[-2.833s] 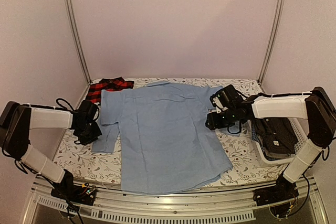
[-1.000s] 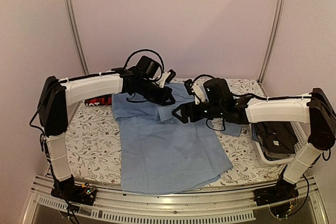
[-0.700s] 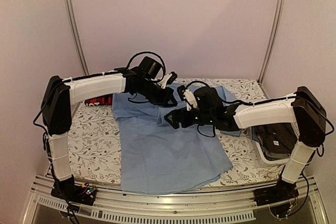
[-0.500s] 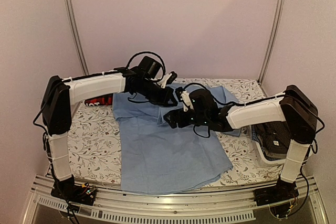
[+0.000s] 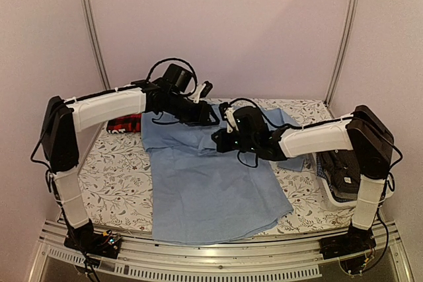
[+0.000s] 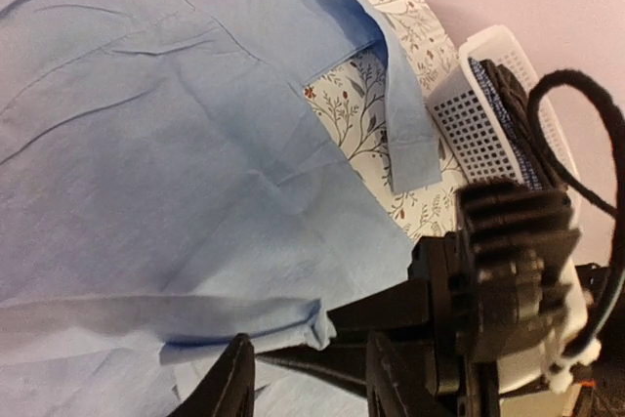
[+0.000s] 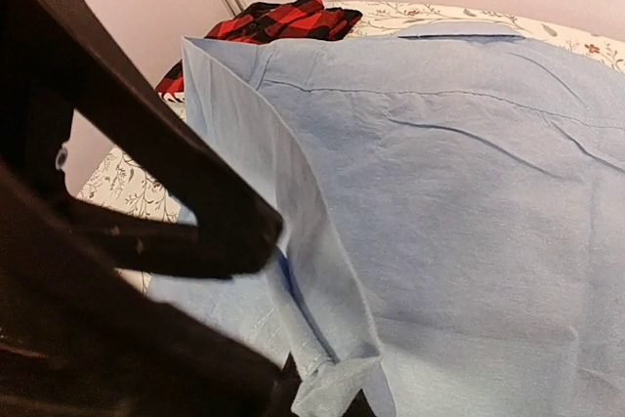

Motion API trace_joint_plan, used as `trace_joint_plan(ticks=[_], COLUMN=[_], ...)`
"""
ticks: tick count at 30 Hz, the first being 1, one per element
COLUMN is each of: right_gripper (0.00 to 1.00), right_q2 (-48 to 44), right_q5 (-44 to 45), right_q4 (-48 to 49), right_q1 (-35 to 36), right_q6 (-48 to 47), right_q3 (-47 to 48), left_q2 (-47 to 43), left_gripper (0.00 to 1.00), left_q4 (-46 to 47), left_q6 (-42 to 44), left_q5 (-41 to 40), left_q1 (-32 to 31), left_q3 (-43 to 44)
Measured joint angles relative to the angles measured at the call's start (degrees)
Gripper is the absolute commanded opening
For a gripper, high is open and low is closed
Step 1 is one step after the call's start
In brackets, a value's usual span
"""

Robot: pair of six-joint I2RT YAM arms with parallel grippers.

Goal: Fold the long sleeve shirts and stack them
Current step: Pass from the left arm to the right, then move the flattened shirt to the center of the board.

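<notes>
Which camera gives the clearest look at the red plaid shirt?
The right wrist view: the plaid shirt lies bunched in plain sight past the blue shirt, at its far corner. In the top view only a strip of it shows under the left arm. The left wrist view does not show it.

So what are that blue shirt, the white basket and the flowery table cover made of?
The blue shirt looks like thin matte woven cloth, perhaps cotton: it creases and drapes softly. The basket seems rigid white plastic, with a moulded grid of holes. The table cover looks like printed fabric, though it could be vinyl.
</notes>
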Motion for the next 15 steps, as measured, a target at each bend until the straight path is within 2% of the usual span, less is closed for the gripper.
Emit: trace_joint_plan(ticks=[3, 8, 12, 15], right_gripper=[0.00, 0.00, 0.00, 0.00], right_q2=[0.00, 0.00, 0.07, 0.70], right_q5=[0.90, 2.32, 3.28, 3.23], right_q4=[-2.38, -8.44, -13.84, -16.35], right_q1=[-0.76, -5.07, -10.10, -12.55], right_q6=[0.02, 0.42, 1.11, 1.73], right_q3=[1.20, 2.60, 2.60, 2.60], left_q2=[-3.78, -13.03, -19.32, -19.96], left_gripper=[0.50, 0.50, 0.50, 0.50], left_q4=[0.33, 1.40, 2.54, 3.17], left_q6=[-1.46, -4.20, -6.93, -8.13], left_q5=[-2.97, -8.87, -12.26, -14.01], left_q1=[0.57, 3.10, 9.05, 13.49], left_q3=[-2.43, -9.97, -18.97, -24.50])
